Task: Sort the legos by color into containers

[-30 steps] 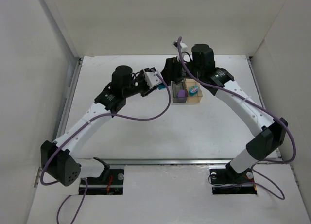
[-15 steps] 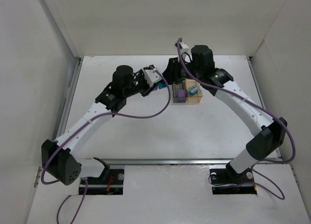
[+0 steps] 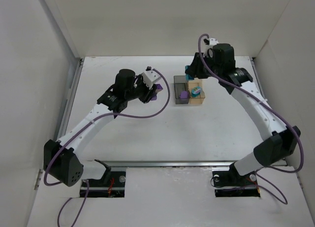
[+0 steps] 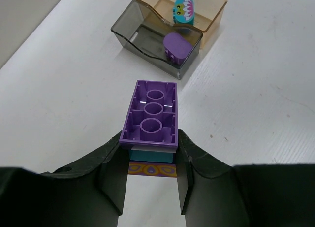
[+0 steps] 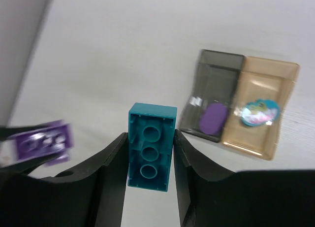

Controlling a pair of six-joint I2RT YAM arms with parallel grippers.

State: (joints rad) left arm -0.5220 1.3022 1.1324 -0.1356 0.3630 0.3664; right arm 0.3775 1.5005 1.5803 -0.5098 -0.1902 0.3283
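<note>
My left gripper is shut on a purple lego brick, held above the table left of the containers; a teal piece and a patterned tile sit under the brick between the fingers. My right gripper is shut on a teal lego brick, held above the table behind the bins. The smoky grey container holds a purple piece. The amber container joined to its right holds a teal printed piece. Both bins also show in the left wrist view, grey and amber.
White walls enclose the table on the left, back and right. Purple cables hang from both arms. In the right wrist view the grey bin and amber bin lie to the right of the teal brick, and the purple brick shows blurred at the left.
The two grippers were close together left of the bins. They have parted: the right arm swung right and back with the teal brick, the left keeps the purple brick.
</note>
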